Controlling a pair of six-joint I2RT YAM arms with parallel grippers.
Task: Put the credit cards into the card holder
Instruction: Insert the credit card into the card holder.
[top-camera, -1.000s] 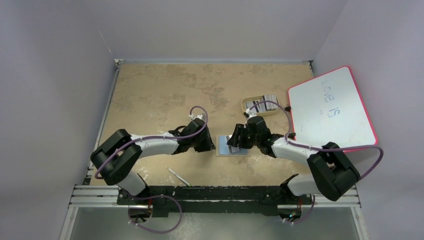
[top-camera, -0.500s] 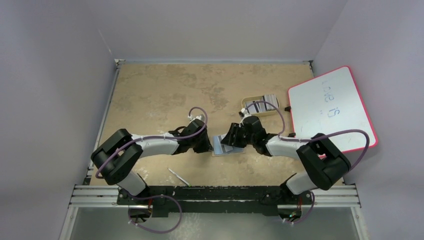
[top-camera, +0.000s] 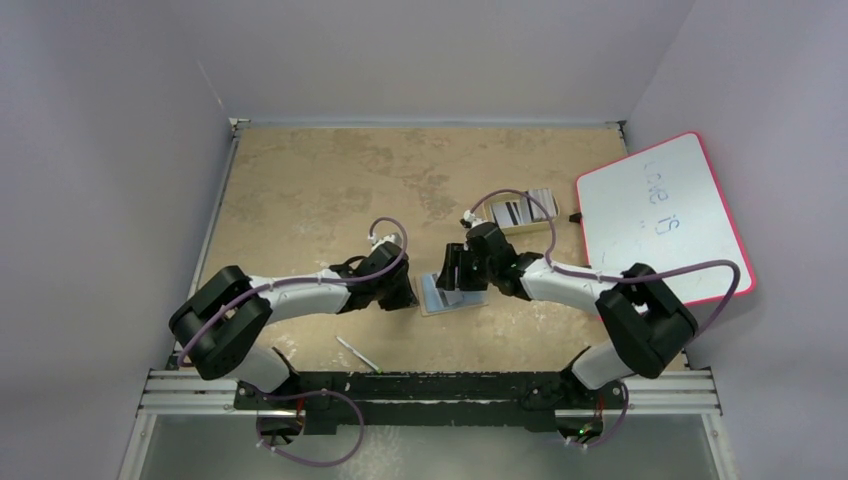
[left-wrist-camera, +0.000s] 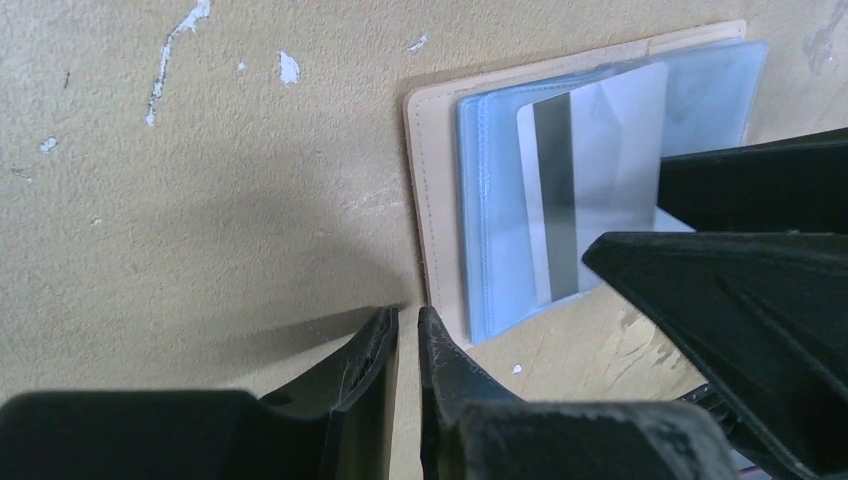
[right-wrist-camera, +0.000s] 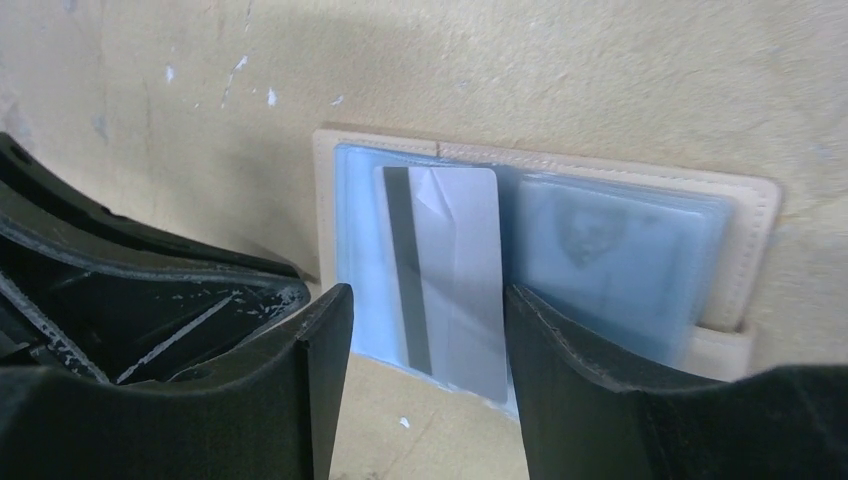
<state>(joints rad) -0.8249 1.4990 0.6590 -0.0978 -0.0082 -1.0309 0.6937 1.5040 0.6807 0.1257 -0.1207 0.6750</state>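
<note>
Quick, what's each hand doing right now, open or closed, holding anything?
Left hand: closed, nothing in it.
Right hand: open, straddling the credit card that lies on the card holder.

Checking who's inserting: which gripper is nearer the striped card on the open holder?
Right. The right gripper straddles the card; the left gripper sits beside the card holder's edge, off the card.

My left hand (left-wrist-camera: 408, 325) sits low, its two fingers drawn almost together. My right hand (right-wrist-camera: 428, 305) faces it from just beside, fingers spread apart. My left arm (top-camera: 300, 290) and right arm (top-camera: 570, 285) both reach inward, elbows bent.
</note>
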